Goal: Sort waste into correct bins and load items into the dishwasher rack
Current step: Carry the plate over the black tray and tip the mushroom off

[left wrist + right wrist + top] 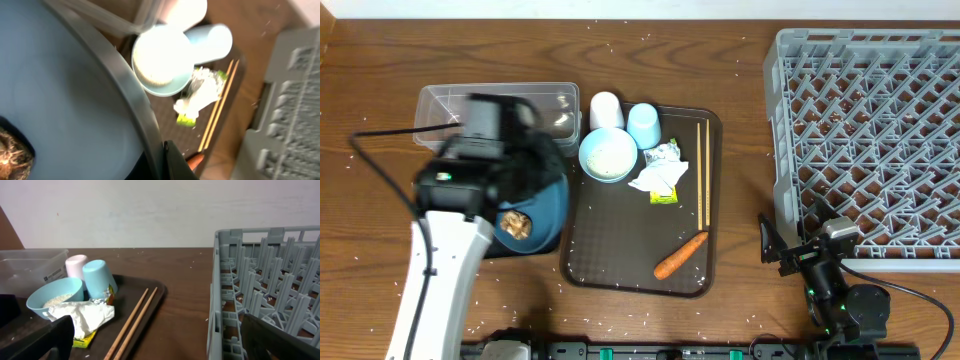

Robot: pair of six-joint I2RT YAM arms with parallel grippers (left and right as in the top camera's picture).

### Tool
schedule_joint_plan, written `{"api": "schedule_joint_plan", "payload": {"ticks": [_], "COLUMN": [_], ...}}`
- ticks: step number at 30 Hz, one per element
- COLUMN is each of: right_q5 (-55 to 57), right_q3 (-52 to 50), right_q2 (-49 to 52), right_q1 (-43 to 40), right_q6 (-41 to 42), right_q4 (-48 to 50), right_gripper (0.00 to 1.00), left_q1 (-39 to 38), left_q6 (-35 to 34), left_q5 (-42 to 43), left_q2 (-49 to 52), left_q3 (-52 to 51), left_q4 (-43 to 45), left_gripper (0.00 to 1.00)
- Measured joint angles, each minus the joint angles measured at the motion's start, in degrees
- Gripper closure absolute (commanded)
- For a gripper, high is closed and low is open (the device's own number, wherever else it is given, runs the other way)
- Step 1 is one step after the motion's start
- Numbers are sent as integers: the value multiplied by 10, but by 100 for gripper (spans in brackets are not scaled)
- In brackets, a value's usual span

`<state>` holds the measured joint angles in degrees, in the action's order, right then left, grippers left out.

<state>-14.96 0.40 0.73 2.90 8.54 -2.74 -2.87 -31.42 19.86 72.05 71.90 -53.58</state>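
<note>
Blue plate point(548, 195) held at its rim: the left gripper point(162, 162) has its jaws closed on it. The plate hangs at the left of the worktop point(380, 60), in front of the clear tub point(495, 105) and above a black tray point(520, 254), of which only an edge shows. A small brown food lump point(517, 225) lies on the plate.

Just to its right sits the brown serving tray point(620, 240). At its back stand a white-pinkish cup point(607, 108) and a light-blue cup point(644, 125), both upside down. In front of them is a bowl point(609, 155) with rice point(59, 299) in it. A crumpled wrapper point(658, 178) touches the bowl. The chopsticks point(702, 172) lie side by side along the tray's right side, and the carrot point(680, 255) rests near the front right corner.

The grey rack point(870, 140) fills the right side. The right gripper point(798, 252) is by the rack's front left corner, jaws spread wide and holding nothing.
</note>
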Motion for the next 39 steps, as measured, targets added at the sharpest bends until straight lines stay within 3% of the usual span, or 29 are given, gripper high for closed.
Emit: {"api": "schedule_joint_plan", "payload": {"ticks": [11,19,31,39], "right_q5": [0,0,0,0], "right_q3": [0,0,0,0], "right_q2": [0,0,0,0], "right_q1": [0,0,0,0], "right_q6": [0,0,0,0], "right_q4": [0,0,0,0], "right_gripper": [1,1,1,1], "left_q1": [247,369,479,487], "left_q6": [113,161,184,184], "left_q5": [329,496,632,642], "left_q2": [6,6,6,6], "left_q3": [-59,-99,-123,-123], "left_q4": [60,62,62,59], "left_gripper": [94,94,94,94]}}
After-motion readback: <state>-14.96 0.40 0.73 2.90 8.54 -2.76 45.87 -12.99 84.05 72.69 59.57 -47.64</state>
